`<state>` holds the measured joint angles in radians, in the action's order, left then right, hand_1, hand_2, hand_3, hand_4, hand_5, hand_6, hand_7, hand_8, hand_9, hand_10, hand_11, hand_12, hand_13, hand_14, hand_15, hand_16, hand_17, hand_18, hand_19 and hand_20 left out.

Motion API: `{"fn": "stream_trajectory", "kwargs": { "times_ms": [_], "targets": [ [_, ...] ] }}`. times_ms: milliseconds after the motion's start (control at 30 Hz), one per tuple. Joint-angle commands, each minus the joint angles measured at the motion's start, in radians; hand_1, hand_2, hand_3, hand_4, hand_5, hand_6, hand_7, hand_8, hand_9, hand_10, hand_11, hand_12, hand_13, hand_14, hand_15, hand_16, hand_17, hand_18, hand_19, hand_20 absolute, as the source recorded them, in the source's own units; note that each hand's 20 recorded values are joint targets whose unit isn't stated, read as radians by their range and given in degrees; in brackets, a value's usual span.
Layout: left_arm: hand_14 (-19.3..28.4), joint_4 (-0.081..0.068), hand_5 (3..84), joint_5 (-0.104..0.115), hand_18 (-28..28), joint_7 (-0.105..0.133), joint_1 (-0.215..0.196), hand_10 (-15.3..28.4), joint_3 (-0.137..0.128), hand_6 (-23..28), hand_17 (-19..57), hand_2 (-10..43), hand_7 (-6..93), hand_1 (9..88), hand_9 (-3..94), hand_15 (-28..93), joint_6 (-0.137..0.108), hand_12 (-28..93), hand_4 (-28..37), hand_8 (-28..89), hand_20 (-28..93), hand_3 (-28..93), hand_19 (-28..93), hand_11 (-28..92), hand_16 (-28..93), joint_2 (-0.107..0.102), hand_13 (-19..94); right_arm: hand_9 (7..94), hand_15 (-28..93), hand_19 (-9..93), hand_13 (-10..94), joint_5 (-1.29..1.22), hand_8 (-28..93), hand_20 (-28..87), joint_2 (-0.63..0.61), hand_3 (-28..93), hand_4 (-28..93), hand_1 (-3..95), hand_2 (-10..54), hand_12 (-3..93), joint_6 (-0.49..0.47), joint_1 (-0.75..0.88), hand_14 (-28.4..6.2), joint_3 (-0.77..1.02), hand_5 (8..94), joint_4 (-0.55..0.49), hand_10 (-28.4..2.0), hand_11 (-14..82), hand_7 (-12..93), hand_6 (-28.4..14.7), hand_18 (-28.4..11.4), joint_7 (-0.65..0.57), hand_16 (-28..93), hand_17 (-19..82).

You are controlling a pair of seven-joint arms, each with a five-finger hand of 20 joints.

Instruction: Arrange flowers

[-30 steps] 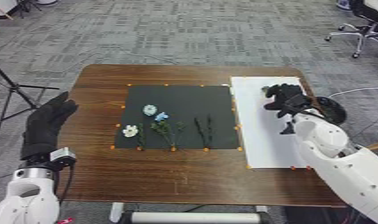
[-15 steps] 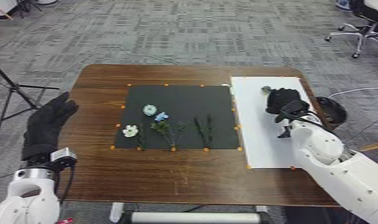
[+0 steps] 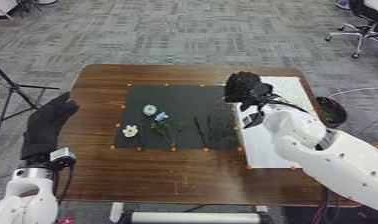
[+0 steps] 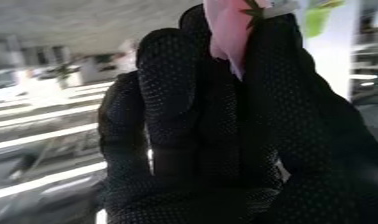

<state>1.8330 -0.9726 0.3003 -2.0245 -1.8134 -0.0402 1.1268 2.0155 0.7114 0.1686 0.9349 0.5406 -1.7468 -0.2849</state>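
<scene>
In the head view my right hand [image 3: 243, 88] is over the line between the black mat [image 3: 185, 91] and the white sheet [image 3: 267, 152]. In the right wrist view the right hand [image 4: 172, 95] pinches a pink flower [image 4: 228, 32] between thumb and fingers, green leaves beside it. On the mat lie a pale round flower [image 3: 150, 110], a blue flower [image 3: 161, 116] with leafy stems [image 3: 161, 128], a white flower [image 3: 130, 131] and dark thin stems [image 3: 201, 129]. My left hand [image 3: 47, 122] is off the table's left side, fingers straight.
Orange markers line the mat's edges on the brown table [image 3: 159, 172]. A dark round container [image 3: 331, 111] stands beyond the table's right edge. A black tripod [image 3: 15, 86] is at the left, and an office chair [image 3: 368, 27] is at the far right.
My right hand has moved left from the white sheet to the mat's right edge. The left hand and the flowers lying on the mat have kept still.
</scene>
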Motion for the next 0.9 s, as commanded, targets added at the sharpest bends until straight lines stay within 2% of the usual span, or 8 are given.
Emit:
{"fn": "stream_trajectory", "kwargs": {
  "times_ms": [33, 100, 133, 300, 400, 500, 900],
  "targets": [
    [17.1, -0.001, 44.4, -0.012, 13.3, -0.038, 0.005, 13.0, -0.004, 0.8, 2.2, -3.3, 11.5, 16.9, 44.7, 17, 0.051, 13, -28.3, -7, 17, 72, 8, 17, 3, 0.008, 35, 88.5, 52, 71, 73, 0.075, 6, 59, 0.293, 59, -21, 58.7, -9.5, 32.5, -0.028, 0.005, -9.8, -0.039, 81.3, 0.081, -10.1, 7.8, 21, 3.2, -21.3, 0.015, 37, 34],
    [17.2, -0.001, 44.4, -0.017, 13.3, -0.043, 0.005, 13.0, -0.006, 0.8, 2.1, -3.2, 11.4, 16.8, 44.7, 17, 0.068, 13, -28.3, -7, 17, 72, 8, 17, 3, 0.006, 35, 88.5, 52, 71, 73, 0.092, 6, 59, 0.334, 58, -21, 58.7, -9.5, 32.4, -0.059, 0.002, -9.8, -0.048, 81.4, 0.103, -10.1, 7.8, 20, 3.2, -21.3, 0.025, 37, 34],
    [17.2, -0.005, 44.4, -0.017, 13.3, -0.041, 0.013, 13.1, -0.003, 0.8, 2.1, -3.1, 11.3, 16.8, 44.7, 17, 0.069, 13, -28.3, -7, 17, 72, 8, 17, 3, 0.005, 35, 88.6, 52, 71, 73, 0.097, 6, 59, 0.350, 58, -21, 58.8, -9.5, 32.4, -0.070, 0.001, -9.8, -0.048, 81.4, 0.112, -10.1, 7.8, 20, 3.2, -21.3, 0.029, 37, 34],
    [17.3, -0.004, 44.5, -0.016, 13.4, -0.044, 0.010, 13.0, -0.007, 1.0, 2.1, -2.8, 11.2, 16.8, 44.7, 17, 0.065, 13, -28.3, -7, 17, 72, 8, 17, 3, 0.011, 35, 88.6, 52, 71, 73, 0.120, 6, 59, 0.420, 58, -21, 58.6, -9.5, 32.1, -0.088, 0.015, -9.8, -0.039, 81.4, 0.146, -10.0, 7.8, 20, 3.3, -21.3, 0.034, 37, 34],
    [17.2, -0.004, 44.5, -0.018, 13.4, -0.046, 0.009, 13.1, -0.010, 1.0, 2.0, -2.8, 11.2, 16.7, 44.7, 17, 0.073, 13, -28.3, -7, 17, 72, 8, 17, 3, 0.013, 35, 88.6, 52, 71, 73, 0.126, 6, 59, 0.429, 58, -21, 58.5, -9.5, 32.2, -0.100, 0.017, -9.8, -0.048, 81.3, 0.149, -10.0, 7.9, 20, 3.3, -21.2, 0.032, 37, 34],
    [17.2, -0.003, 44.5, -0.016, 13.4, -0.043, 0.005, 13.1, -0.013, 1.0, 2.0, -2.9, 11.2, 16.7, 44.7, 17, 0.068, 13, -28.3, -7, 17, 72, 8, 17, 3, 0.014, 35, 88.6, 52, 71, 73, 0.133, 6, 59, 0.437, 58, -21, 58.5, -9.5, 32.2, -0.112, 0.021, -9.8, -0.052, 81.4, 0.157, -10.0, 7.9, 20, 3.3, -21.3, 0.038, 37, 34],
    [17.4, -0.006, 44.7, -0.016, 13.5, -0.043, 0.009, 13.2, -0.009, 1.1, 1.9, -2.8, 11.1, 16.7, 44.8, 17, 0.071, 13, -28.3, -7, 17, 72, 8, 17, 3, 0.020, 35, 88.0, 51, 71, 72, 0.183, 6, 59, 0.443, 58, -21, 58.5, -9.5, 32.0, -0.135, 0.029, -9.5, -0.051, 81.1, 0.192, -9.7, 7.9, 20, 3.5, -21.1, 0.052, 37, 34]
  ]
}}
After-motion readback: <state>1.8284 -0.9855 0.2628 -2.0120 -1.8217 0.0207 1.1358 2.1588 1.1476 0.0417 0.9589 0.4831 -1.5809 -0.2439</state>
